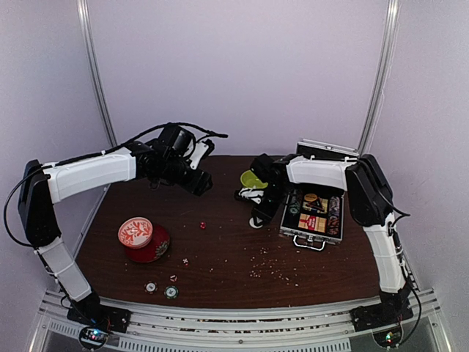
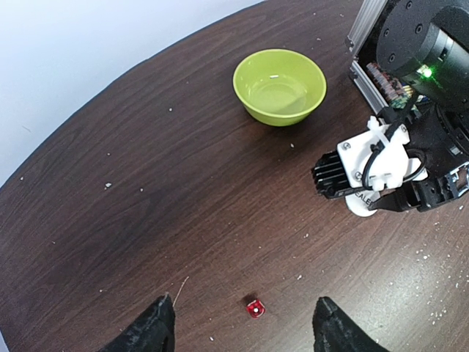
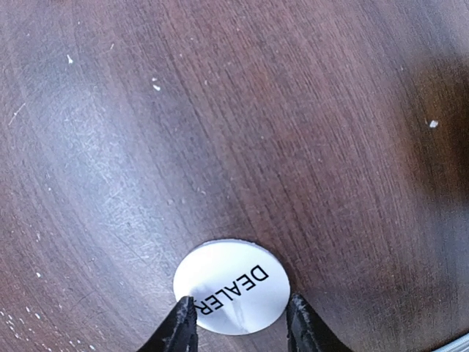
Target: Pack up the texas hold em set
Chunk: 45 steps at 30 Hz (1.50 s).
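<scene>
pick-up step: the right gripper [image 3: 242,326] is low over the white round button [image 3: 231,286] printed "dealer", which lies flat on the brown table [image 3: 293,110] just left of the open silver case [image 1: 313,214]. its fingers sit narrow either side of the button; whether they pinch it i cannot tell. next it likely needs a firm pinch, then a lift into the case. the left gripper [image 2: 245,326] hangs wide above a red die [image 2: 254,308].
</scene>
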Each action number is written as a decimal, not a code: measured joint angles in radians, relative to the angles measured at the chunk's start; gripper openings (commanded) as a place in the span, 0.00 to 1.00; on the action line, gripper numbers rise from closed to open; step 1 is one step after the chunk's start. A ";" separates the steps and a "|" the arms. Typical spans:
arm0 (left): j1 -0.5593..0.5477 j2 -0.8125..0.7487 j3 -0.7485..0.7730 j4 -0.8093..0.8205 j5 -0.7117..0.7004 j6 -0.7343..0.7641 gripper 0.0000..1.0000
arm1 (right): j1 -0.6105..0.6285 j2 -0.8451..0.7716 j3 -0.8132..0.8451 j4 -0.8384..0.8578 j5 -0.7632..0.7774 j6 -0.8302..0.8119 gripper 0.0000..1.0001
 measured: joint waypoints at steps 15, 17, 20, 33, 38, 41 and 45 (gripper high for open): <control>0.000 0.000 0.000 -0.003 0.008 0.000 0.66 | 0.000 -0.007 -0.003 -0.018 0.000 -0.001 0.60; 0.000 0.000 0.000 -0.004 0.011 0.000 0.66 | 0.002 0.006 0.028 -0.037 0.004 -0.001 0.60; 0.000 0.000 0.000 -0.005 0.015 0.000 0.66 | 0.005 0.055 0.115 -0.084 0.014 -0.008 0.59; 0.000 0.000 0.000 -0.021 0.016 0.001 0.66 | 0.031 0.112 0.209 -0.205 0.045 -0.039 0.59; 0.000 0.000 0.000 -0.025 0.019 0.001 0.66 | 0.039 0.112 0.211 -0.230 0.058 -0.053 0.58; 0.000 0.000 0.000 -0.025 0.020 0.001 0.66 | 0.040 0.112 0.211 -0.232 0.060 -0.054 0.56; 0.000 0.000 0.000 -0.025 0.021 0.001 0.66 | 0.043 0.112 0.211 -0.229 0.065 -0.052 0.57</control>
